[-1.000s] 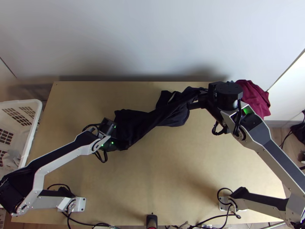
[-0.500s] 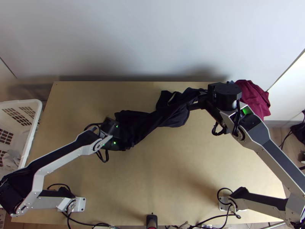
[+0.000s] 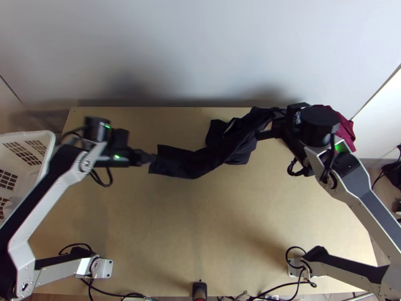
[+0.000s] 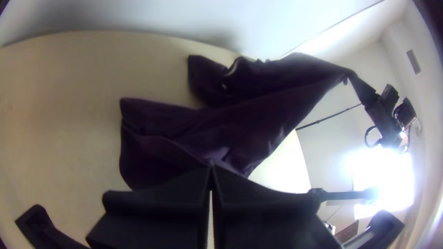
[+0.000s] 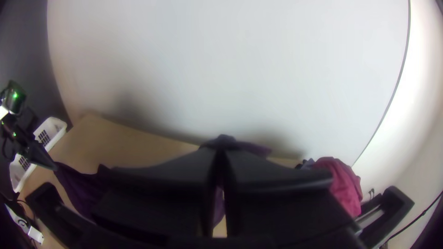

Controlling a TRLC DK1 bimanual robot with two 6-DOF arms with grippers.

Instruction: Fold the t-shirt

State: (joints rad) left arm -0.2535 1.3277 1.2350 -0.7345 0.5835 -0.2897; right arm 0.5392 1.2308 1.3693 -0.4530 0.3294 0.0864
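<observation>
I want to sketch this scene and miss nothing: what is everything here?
T-shirt: one, dark, twisted lengthwise, stretched between the grippers
Table: one, light wood, under the t-shirt
Basket: one, white, by the table's left edge
Red cloth: one, dark red, bunched by the far right corner
Wall: one, pale, behind the table
Device: one, black, middle of the near edge
Cables: several, black, around the arms' bases and near edge
Arms: two, silver and black, one each side
Left gripper: one, black, at the t-shirt's left end
Right gripper: one, black, at its right end
</observation>
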